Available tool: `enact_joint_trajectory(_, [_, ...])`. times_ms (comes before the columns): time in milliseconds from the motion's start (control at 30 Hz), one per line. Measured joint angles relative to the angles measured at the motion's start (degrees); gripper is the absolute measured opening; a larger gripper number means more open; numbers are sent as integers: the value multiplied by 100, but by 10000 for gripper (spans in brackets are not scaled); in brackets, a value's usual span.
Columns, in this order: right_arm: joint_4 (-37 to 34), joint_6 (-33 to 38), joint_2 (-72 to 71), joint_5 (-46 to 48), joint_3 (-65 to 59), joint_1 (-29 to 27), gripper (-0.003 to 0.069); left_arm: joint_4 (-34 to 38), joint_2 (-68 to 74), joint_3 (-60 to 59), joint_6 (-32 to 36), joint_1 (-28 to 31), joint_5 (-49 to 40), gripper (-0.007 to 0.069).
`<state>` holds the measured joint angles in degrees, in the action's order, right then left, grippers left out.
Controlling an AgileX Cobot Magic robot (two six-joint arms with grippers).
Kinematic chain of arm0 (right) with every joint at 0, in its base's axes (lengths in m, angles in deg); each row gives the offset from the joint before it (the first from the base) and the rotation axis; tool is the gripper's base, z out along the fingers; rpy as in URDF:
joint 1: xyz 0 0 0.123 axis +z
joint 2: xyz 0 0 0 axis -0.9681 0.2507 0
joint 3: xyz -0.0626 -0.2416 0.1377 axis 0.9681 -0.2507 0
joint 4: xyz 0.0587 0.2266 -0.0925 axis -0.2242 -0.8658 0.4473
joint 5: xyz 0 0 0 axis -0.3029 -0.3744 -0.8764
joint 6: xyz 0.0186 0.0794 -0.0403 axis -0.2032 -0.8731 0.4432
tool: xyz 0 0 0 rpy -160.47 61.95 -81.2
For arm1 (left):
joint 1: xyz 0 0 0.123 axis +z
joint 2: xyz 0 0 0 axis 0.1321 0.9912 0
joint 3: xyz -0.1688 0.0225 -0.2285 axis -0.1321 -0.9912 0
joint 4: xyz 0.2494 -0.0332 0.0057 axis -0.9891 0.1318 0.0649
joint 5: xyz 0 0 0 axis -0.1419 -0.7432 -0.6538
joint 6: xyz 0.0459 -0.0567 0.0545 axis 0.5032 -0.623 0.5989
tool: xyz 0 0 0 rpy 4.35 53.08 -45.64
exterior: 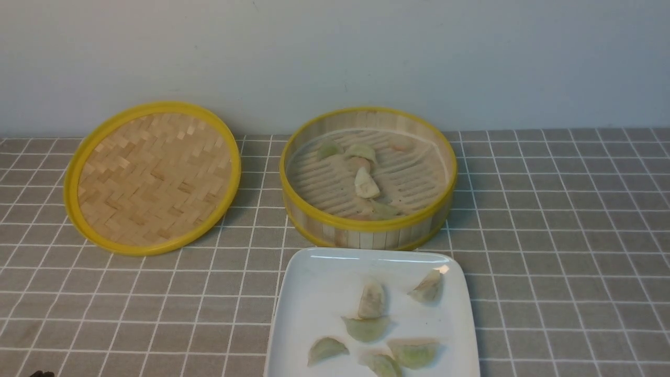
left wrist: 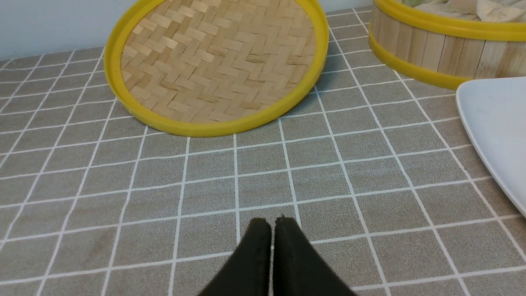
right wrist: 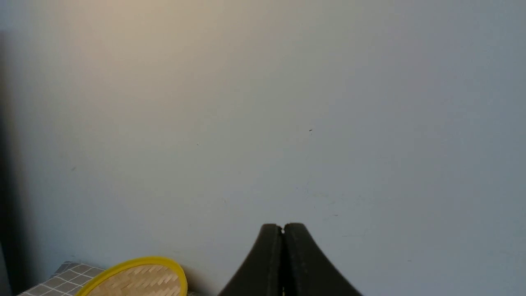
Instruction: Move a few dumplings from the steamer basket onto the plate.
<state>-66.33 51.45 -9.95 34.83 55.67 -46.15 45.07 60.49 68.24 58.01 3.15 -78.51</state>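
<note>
The steamer basket [exterior: 366, 228] stands at the middle back with several dumplings [exterior: 366, 183] on its slatted floor. The white plate [exterior: 309, 293] lies in front of it with several dumplings [exterior: 371, 301] on it. The basket wall [left wrist: 431, 49] and a plate edge [left wrist: 493, 123] also show in the left wrist view. My left gripper [left wrist: 271, 222] is shut and empty, low over the tablecloth, in front of the lid. My right gripper [right wrist: 282, 227] is shut and empty, raised and facing the wall. Of my grippers, only a tip of the left one shows in the front view.
The flat woven bamboo lid [exterior: 152, 178] with a yellow rim lies left of the basket; it also shows in the left wrist view [left wrist: 218, 61] and the right wrist view [right wrist: 139, 279]. A grey checked tablecloth [exterior: 565, 235] covers the table. A pale wall stands behind.
</note>
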Motion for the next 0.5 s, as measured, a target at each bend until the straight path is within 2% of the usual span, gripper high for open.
enact_joint_trajectory(133, [-189,-94,-113,-128,-467,-74,-15,0,0,0,0,0,-4,-5])
enact_joint_trajectory(200, [-211,-139,-225,-313,-888,-325,-15,0,0,0,0,0,-4,-5])
enact_joint_trajectory(333, [-189,-150,-396,-832,-1964,-1206,-15,0,0,0,0,0,-4,-5])
enact_joint_trajectory(367, [-188,-150,-405,-862,-2026,-1261,-15,0,0,0,0,0,-4,-5])
enact_joint_trajectory(400, [-151,-158,-495,-1067,-2534,-1747,-15,0,0,0,0,0,-4,-5])
enact_joint_trajectory(433, [-136,-163,-561,-1191,-2856,-2002,-15,0,0,0,0,0,-4,-5])
enact_joint_trajectory(467, [-136,-163,-574,-1214,-2920,-2002,-15,0,0,0,0,0,-4,-5])
enact_joint_trajectory(500, [-107,-163,-701,-1359,-3421,-2351,-15,0,0,0,0,0,-4,-5])
